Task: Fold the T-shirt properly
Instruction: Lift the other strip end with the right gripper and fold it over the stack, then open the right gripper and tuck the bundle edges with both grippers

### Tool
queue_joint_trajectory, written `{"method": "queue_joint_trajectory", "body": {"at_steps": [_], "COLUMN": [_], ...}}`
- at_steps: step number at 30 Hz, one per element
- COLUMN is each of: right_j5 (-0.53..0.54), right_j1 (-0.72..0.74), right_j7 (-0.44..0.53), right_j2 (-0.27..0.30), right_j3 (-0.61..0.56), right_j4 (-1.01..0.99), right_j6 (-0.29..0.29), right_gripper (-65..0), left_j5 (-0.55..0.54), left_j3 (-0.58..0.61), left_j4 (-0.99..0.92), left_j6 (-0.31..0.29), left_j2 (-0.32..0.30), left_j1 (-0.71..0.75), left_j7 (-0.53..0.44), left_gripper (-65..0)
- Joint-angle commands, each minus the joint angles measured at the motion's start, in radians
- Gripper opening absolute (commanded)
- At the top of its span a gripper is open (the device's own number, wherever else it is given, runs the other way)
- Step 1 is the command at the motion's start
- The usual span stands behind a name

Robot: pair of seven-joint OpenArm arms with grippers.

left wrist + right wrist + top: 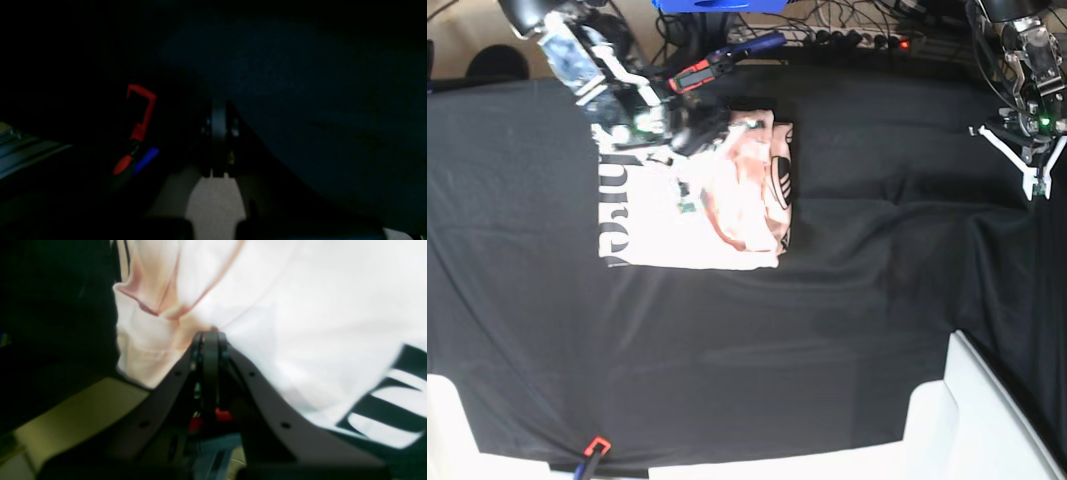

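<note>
Pink T-shirt (267, 306) | right hand (210, 335) apparently pinching fabric | closed

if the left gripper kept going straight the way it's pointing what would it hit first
Probably the black cloth covering the table. The left gripper, shut and holding nothing, points at bare cloth near the table's edge, far from the T-shirt. Depth is unclear.

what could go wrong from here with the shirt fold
1. The right claw is shut on a bunched fold of the T-shirt; pulling from there may drag the layers out of line rather than fold them flat.
2. The shirt's right edge already looks rumpled, so creases may get locked in.
3. The left claw is shut and far from the shirt, so nothing pins the other side.
</note>
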Motion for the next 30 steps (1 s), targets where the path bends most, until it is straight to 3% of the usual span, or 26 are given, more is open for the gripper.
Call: {"method": "queue_joint_trajectory", "body": {"at_steps": [1,8,12,15,23,28,30], "right_j5": [0.014,0.014,0.015,0.017,0.020,0.017,0.017], "right_j1": [0.016,0.045,0.083,0.151,0.311,0.380,0.386], "right_j7": [0.002,-0.016,-0.133,-0.145,-0.033,0.025,0.056], "right_j2": [-0.016,-0.027,-0.007,-0.009,-0.035,-0.046,-0.055], "right_j3": [-0.018,-0.028,-0.021,-0.013,-0.016,-0.016,-0.016], "right_j4": [-0.006,0.021,0.192,0.192,-0.058,-0.203,-0.253], "right_j6": [0.008,0.008,0.006,0.008,0.017,0.138,0.155], "right_gripper": [-64.1,-64.1,-64.1,-64.1,-64.1,-64.3,-64.3], "left_j5": [0.002,0.002,0.002,0.002,0.002,0.002,0.002], "left_j3": [-0.006,-0.004,-0.004,-0.004,-0.004,-0.004,-0.004], "left_j4": [0.021,0.053,0.053,0.050,0.045,0.045,0.045], "left_j6": [0.002,0.000,0.000,0.000,0.000,0.000,0.000], "left_j2": [-0.011,-0.009,-0.009,-0.009,-0.009,-0.009,-0.009], "left_j1": [-0.004,-0.004,-0.004,-0.004,-0.003,-0.003,-0.003], "left_j7": [-0.013,-0.013,-0.013,-0.013,-0.013,-0.013,-0.013], "left_gripper": [-65.0,-65.0,-65.0,-65.0,-65.0,-65.0,-65.0]}}
